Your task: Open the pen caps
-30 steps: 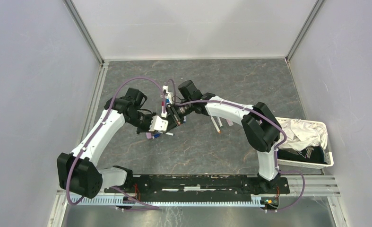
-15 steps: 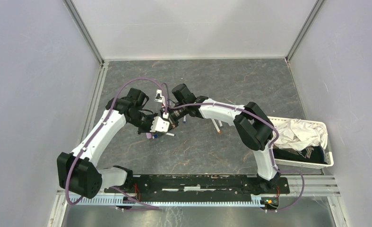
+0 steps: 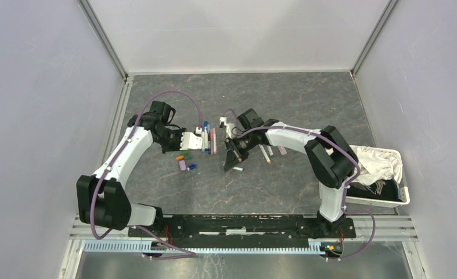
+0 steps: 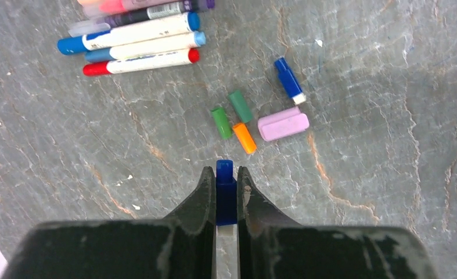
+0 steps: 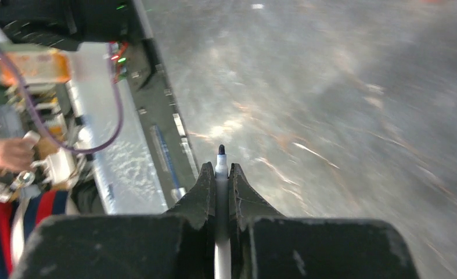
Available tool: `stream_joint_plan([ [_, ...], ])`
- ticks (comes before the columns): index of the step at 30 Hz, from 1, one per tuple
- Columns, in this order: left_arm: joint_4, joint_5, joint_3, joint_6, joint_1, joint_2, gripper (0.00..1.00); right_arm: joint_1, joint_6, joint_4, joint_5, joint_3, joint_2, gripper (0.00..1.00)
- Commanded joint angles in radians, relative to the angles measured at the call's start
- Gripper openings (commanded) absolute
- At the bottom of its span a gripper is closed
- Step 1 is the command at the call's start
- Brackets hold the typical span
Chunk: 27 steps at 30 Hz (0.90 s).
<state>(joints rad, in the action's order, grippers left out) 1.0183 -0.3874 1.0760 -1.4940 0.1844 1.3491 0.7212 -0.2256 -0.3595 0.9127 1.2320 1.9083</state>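
Note:
My left gripper [image 4: 226, 177] is shut on a blue pen cap [image 4: 225, 171], held above the table; from above it [image 3: 201, 141] hangs beside a row of capped pens [image 3: 210, 139]. My right gripper [image 5: 220, 171] is shut on a white pen barrel [image 5: 220, 165] whose dark tip is bare; in the top view it [image 3: 231, 162] points down toward the near edge. Loose caps lie under the left hand: green [image 4: 220, 122], dark green [image 4: 240, 106], orange [image 4: 244, 138], a thick lilac one [image 4: 283, 124] and blue [image 4: 289, 80].
Capped pens with blue [image 4: 127, 34] and red [image 4: 140, 61] ends lie side by side at the top left of the left wrist view. More pens [image 3: 266, 152] lie under the right forearm. A white basket [image 3: 403, 195] holding cloth stands at the right edge.
The two grippers, joined at the middle before, have pulled apart: the left went left with the blue cap, the right swung right and downward with the uncapped pen.

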Motion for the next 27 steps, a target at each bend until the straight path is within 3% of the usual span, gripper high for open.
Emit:
stream_joint_plan([
  [1,-0.109,-0.123,-0.015,0.102,0.006,0.015,0.02,-0.105,0.05,-0.045,-0.265,-0.012,-0.113,0.0],
  [5,-0.223,-0.163,-0.081,0.26,0.034,0.075,0.03,-0.229,-0.002,-0.016,-0.647,-0.088,-0.205,0.0],
  [10,-0.328,-0.114,-0.12,0.351,0.054,0.193,0.03,-0.296,-0.017,0.08,-0.845,-0.172,-0.254,0.0],
  [15,-0.383,-0.056,-0.121,0.41,0.055,0.292,0.04,-0.306,-0.018,0.116,-0.906,-0.18,-0.2,0.0],
  [19,-0.388,-0.043,-0.119,0.427,0.056,0.324,0.12,-0.307,-0.016,0.129,-0.937,-0.17,-0.162,0.0],
  [25,-0.357,-0.044,-0.116,0.42,0.056,0.308,0.31,-0.307,-0.004,0.154,-0.941,-0.165,-0.124,0.22],
  [27,-0.329,-0.05,-0.107,0.413,0.056,0.296,0.39,-0.307,-0.001,0.156,-0.94,-0.161,-0.116,0.24],
])
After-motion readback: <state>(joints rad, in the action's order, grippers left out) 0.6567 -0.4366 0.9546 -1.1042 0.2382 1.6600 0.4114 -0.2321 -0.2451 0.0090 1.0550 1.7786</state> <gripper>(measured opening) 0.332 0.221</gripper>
